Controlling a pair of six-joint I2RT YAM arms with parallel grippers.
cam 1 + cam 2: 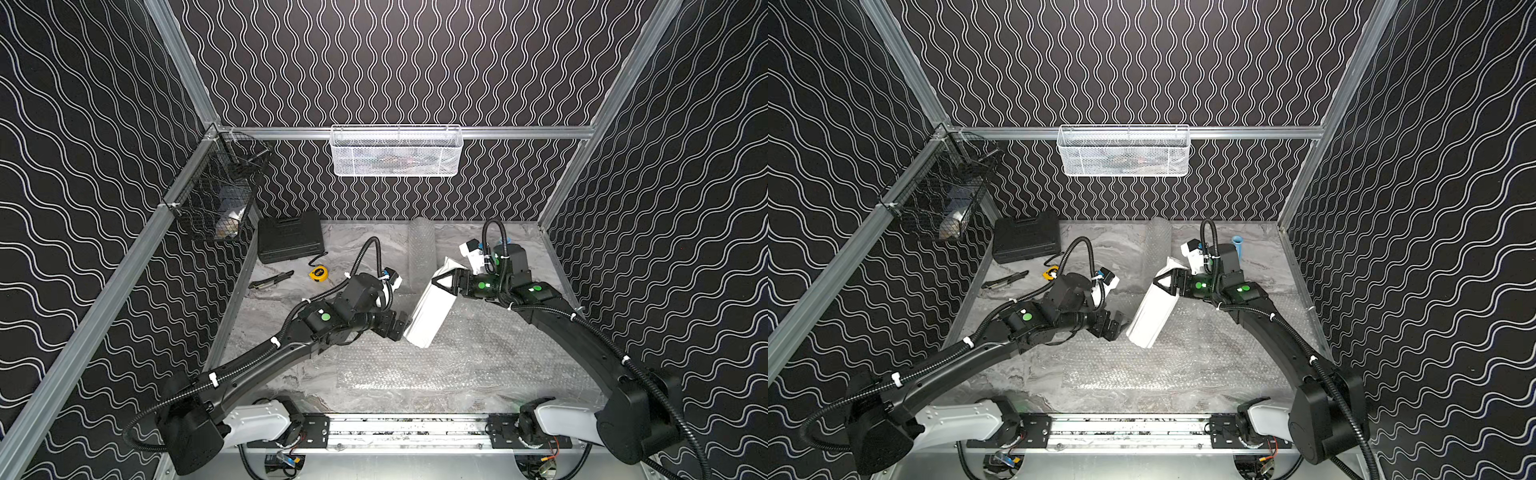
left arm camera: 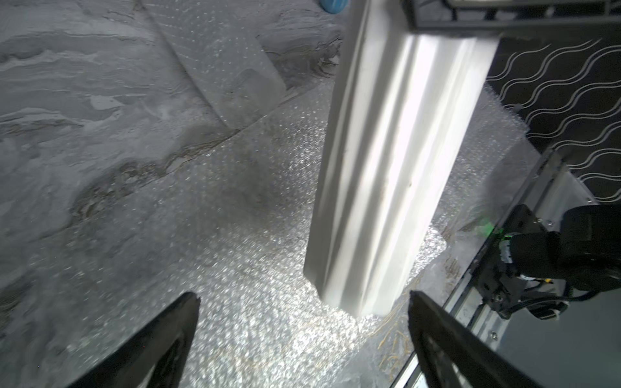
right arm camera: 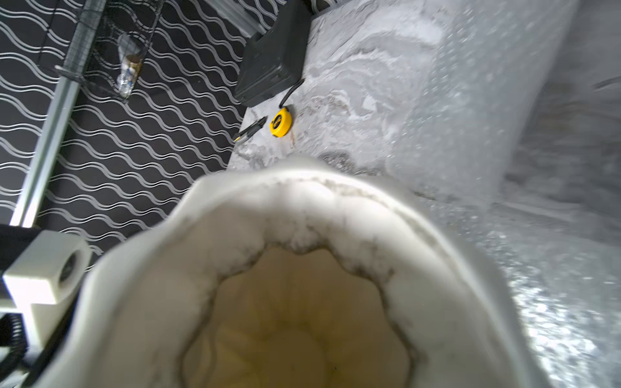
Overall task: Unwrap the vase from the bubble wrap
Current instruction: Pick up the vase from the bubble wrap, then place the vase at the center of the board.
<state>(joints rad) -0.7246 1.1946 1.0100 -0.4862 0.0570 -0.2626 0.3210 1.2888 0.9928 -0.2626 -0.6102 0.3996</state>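
Vase (image 1: 430, 309) at centre of frame in both top views; white, fluted, tall, tilted with the mouth toward the upper right and the base toward the lower left; bare, no wrap on it that we can see.

Bubble wrap (image 1: 457, 357) lies spread flat on the bench (image 1: 270, 307) under the vase, filling the lower centre of frame; a second strip (image 1: 422, 249) runs toward the back wall.

Right fingers (image 1: 444, 282) clamped on the vase at its mouth end; the right wrist view looks straight down into the open mouth (image 3: 302, 215), rim thick and wavy.

Left fingers (image 2: 161, 346) spread wide with nothing between them, just beside the vase's base; we cannot tell whether the base rests on the wrap or hangs just clear.

Handling, as we judge it: the vase looks rigid, ceramic or plaster, likely heavy for a one-ended hold and breakable if dropped; smooth ribs may slip, so the thick rim or a grasp across the mid-body seems the safest hold.

The wrap is light, limp and slick; best pinched at a free edge or corner; it may cling or drag along with the vase.
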